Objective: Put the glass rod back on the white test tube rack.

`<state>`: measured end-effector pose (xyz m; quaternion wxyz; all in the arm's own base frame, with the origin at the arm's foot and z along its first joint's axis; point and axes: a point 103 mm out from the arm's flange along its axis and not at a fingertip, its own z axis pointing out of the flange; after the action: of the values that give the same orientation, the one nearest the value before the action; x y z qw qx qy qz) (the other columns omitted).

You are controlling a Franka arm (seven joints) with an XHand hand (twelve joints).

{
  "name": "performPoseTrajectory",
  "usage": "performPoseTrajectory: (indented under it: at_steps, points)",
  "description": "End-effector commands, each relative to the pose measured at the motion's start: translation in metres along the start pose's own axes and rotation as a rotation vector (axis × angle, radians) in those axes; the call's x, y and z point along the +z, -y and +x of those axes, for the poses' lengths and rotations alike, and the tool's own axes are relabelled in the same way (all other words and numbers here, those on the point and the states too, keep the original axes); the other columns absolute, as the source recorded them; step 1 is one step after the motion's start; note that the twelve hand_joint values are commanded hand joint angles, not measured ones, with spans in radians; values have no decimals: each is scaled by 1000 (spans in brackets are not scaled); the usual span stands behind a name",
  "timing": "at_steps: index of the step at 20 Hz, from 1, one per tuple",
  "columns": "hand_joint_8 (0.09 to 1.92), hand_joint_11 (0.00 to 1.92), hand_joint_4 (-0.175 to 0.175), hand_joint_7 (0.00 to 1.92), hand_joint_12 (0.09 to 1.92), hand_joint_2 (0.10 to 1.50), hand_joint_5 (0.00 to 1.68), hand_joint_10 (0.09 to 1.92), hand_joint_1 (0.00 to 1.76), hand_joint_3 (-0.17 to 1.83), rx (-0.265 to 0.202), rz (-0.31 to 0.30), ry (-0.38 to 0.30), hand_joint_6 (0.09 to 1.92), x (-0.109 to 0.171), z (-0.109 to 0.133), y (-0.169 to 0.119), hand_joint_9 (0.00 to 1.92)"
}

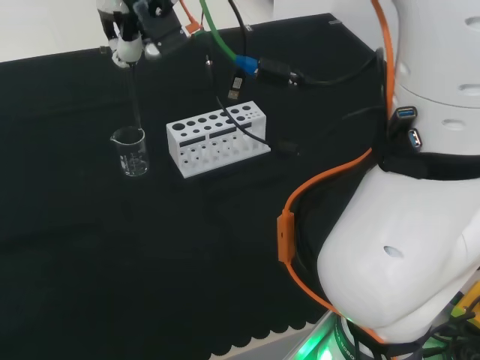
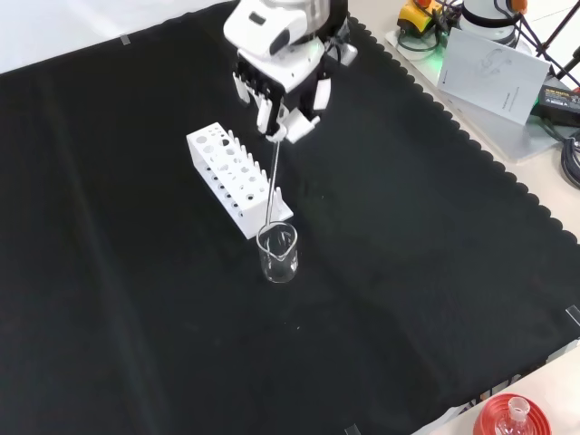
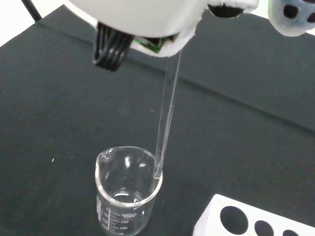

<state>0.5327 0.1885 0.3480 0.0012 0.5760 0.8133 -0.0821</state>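
Observation:
A thin clear glass rod (image 3: 166, 115) hangs almost upright from my hand (image 2: 283, 98), whose fingers and thumb are pinched on its top end. The rod's lower tip sits at the rim of a small clear glass beaker (image 3: 127, 189), just inside it. In the head view the hand (image 1: 129, 37) is above the beaker (image 1: 131, 151), with the rod (image 1: 135, 97) running down between them. The white test tube rack (image 1: 217, 137) with its rows of round holes stands to the beaker's right in the head view. In the front view the rack (image 2: 237, 177) is just behind the beaker (image 2: 277, 252).
Black cloth covers the bench. Cables (image 1: 247, 67) trail from the arm above the rack in the head view. A red ribbed stand with a flask (image 2: 513, 417) sits at the front view's lower right edge. Papers and gear (image 2: 494, 63) lie off the cloth at upper right.

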Motion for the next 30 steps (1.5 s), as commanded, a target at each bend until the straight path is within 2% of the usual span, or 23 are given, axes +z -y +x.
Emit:
performPoseTrajectory:
  at_steps: [1,8,17,23,30]
  points:
    - [256,1565,-175,1742,789,605,1173,87,1201,864,5,-35,-10,935,-12,-23,4,1907]
    - [255,1565,-175,1743,790,605,1173,87,1201,864,4,-48,0,935,-19,-43,4,1907]
    - [253,1565,-175,1744,790,605,1173,87,1201,863,32,-47,-26,935,-9,-77,4,1907]
    - [252,1565,-175,1744,791,606,1173,87,1201,863,44,-30,-30,935,-5,-85,1,1908]
    - [251,1565,-175,1744,791,606,1172,87,1201,863,50,-39,-40,935,1,-100,9,1908]
